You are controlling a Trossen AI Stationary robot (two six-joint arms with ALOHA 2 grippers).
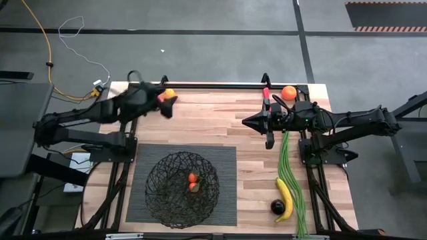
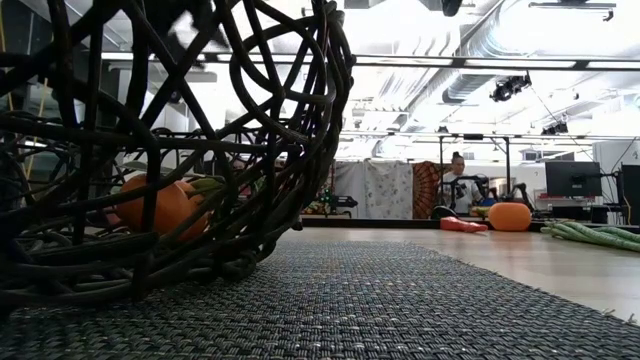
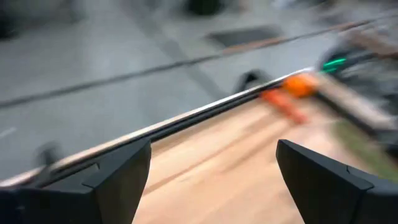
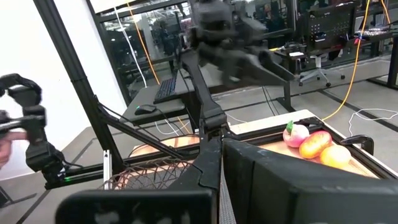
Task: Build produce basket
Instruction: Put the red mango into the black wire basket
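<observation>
The black wire basket [image 1: 182, 189] stands on a dark ribbed mat [image 1: 227, 160] and holds orange and red produce [image 2: 160, 205]. A pink peach [image 4: 296, 133], a red-and-orange mango and a round yellow-orange fruit lie at the table's far left corner. Just beside them, my left gripper [image 3: 211, 180] hovers open with nothing between its fingers. An orange [image 1: 288, 93] and a red pepper [image 1: 267, 97] lie at the far right. Green beans [image 1: 290, 173], a banana [image 1: 285, 198] and a dark fruit [image 1: 277, 207] lie along the right side. My right gripper [image 1: 248, 122] is shut and empty, held level above the table and pointing toward the left.
A black rail [image 1: 213, 85] runs along the table's far edge. Bare wood [image 1: 213, 120] lies between the two grippers, beyond the mat. In the right wrist view, a person's hand [image 4: 9, 149] shows in the room past the table.
</observation>
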